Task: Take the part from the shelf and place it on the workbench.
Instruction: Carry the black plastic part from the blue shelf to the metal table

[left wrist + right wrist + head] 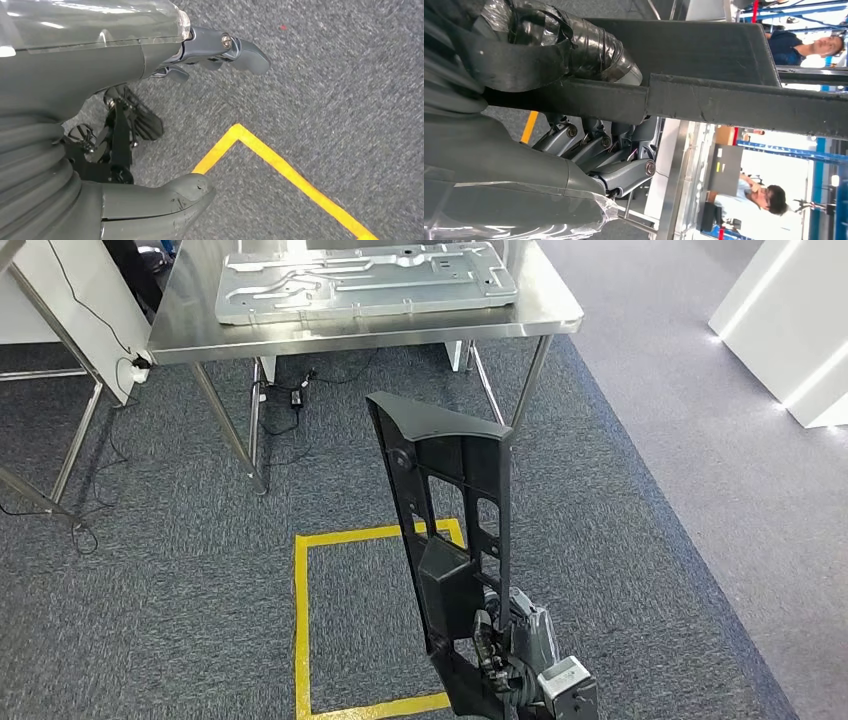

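head: right hand (510,655) holds black part (450,510) upright, over carpet, short of workbench (370,335) | L wrist: left hand (150,75) fingers apart, holding nothing, above yellow tape (280,170) | R wrist: people behind bench

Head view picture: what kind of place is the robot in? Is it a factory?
Probably a workshop or factory test area. A steel workbench carries a pressed metal panel, a yellow tape square marks a spot on the grey carpet, and the right hand holds a black plastic part.
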